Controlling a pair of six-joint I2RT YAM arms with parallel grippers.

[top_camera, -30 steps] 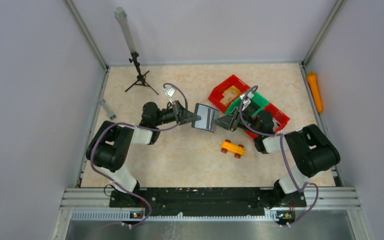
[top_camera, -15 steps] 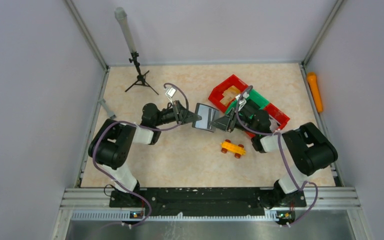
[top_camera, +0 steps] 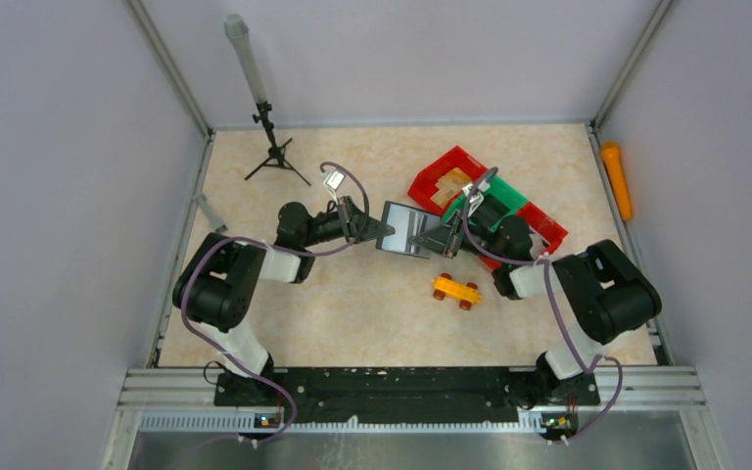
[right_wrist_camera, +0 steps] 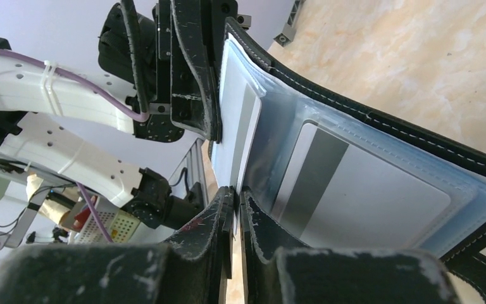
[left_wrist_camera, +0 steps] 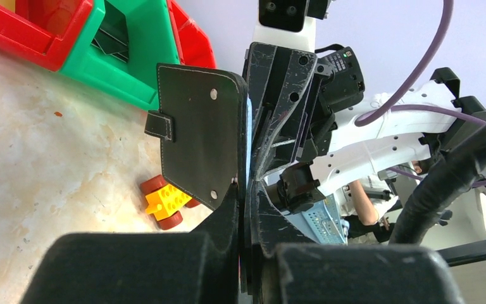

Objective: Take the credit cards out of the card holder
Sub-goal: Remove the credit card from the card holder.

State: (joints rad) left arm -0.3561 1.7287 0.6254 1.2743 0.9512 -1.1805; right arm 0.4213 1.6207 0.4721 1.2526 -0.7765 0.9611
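Observation:
The card holder [top_camera: 403,229] hangs open in the air at mid table, black outside [left_wrist_camera: 196,133], with clear sleeves inside. My left gripper [top_camera: 384,231] is shut on its left cover, the jaws pinching the leather edge [left_wrist_camera: 243,183]. My right gripper [top_camera: 429,238] meets it from the right. In the right wrist view its jaws [right_wrist_camera: 235,190] are closed on the edge of a white credit card [right_wrist_camera: 237,136] that sticks out of a sleeve. A second credit card [right_wrist_camera: 367,202] with a grey stripe lies in the sleeve beside it.
Red and green bins [top_camera: 490,201] sit right behind the right arm. A yellow toy car [top_camera: 455,290] lies on the table in front of the grippers. A small tripod [top_camera: 272,147] stands at the back left and an orange object [top_camera: 615,179] lies by the right wall.
My right gripper has moved left up to the card holder and closed its jaws on the card's edge. The left gripper has kept the holder in place.

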